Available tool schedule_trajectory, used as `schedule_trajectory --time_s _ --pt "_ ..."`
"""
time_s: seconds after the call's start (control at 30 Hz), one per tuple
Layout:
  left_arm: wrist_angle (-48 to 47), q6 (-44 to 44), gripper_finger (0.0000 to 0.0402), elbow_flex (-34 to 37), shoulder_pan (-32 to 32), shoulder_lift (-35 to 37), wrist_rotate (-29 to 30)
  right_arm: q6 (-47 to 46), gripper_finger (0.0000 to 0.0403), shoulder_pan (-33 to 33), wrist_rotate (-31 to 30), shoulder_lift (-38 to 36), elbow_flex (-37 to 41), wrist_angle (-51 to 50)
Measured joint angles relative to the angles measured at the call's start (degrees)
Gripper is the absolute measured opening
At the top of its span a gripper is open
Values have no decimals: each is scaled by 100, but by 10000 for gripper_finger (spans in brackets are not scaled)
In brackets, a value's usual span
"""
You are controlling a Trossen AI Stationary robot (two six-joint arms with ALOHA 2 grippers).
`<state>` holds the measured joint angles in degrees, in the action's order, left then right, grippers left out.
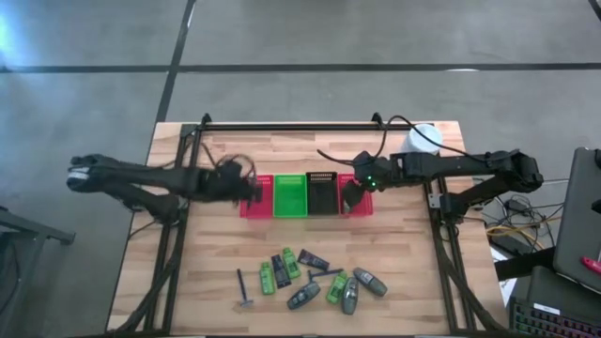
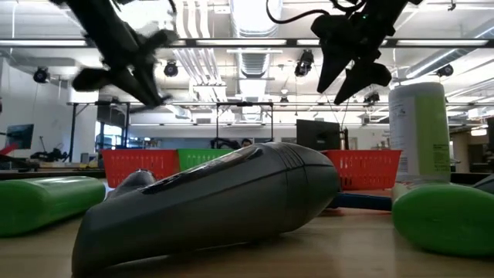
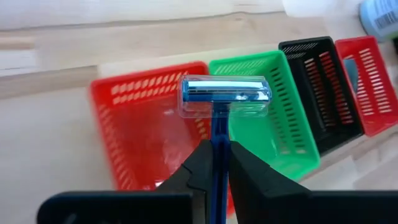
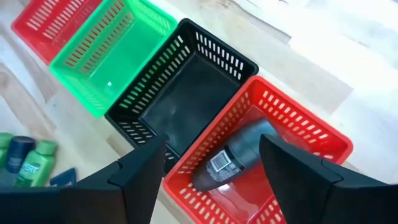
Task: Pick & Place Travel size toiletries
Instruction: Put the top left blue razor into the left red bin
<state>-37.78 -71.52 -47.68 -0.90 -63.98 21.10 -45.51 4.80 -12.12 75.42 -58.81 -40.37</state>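
Note:
My left gripper [image 1: 252, 189] hangs above the left red basket [image 1: 255, 197], shut on a blue razor [image 3: 224, 96] with a clear cap on its head. My right gripper [image 4: 214, 180] is open above the right red basket [image 4: 292, 130], where a grey oval bottle [image 4: 239, 158] lies on the bottom; the fingers touch nothing. The other toiletries lie flat near the table's near edge: a razor [image 1: 244, 289], green bottles [image 1: 268, 277], dark tubes [image 1: 313, 260] and grey bottles [image 1: 369, 281]. My left gripper pinches the razor's thin blue handle [image 3: 217, 146] between its two fingers [image 3: 200, 165], which lie along the handle. The capped head [image 3: 225, 96] sticks out beyond the fingertips, lifted clear over the left red basket [image 3: 146, 130].
Four mesh baskets stand in a row mid-table: red, green [image 1: 289, 194], black [image 1: 321, 192], red [image 1: 362, 199]. A tall white-and-green canister [image 1: 423, 139] stands at the far right behind the right arm. Bare wood lies between the baskets and the toiletries.

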Motion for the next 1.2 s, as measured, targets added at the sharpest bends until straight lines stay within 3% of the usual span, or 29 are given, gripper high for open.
schedule_trajectory --time_s 0.1,0.33,0.67,0.93,1.2 --pt "743 494 37 336 -613 -39 -751 -100 267 2 -4 9 0 2" --pt "1003 387 37 934 -873 -36 -1219 -384 280 2 -311 4 0 17" --pt "1213 283 43 1132 -858 -33 -724 -405 300 2 -452 4 0 30" --pt "1239 505 48 1137 -858 -349 -708 -405 305 2 -452 4 0 34" --pt "1513 435 90 1134 -856 -639 -862 -408 284 2 -452 2 0 34"
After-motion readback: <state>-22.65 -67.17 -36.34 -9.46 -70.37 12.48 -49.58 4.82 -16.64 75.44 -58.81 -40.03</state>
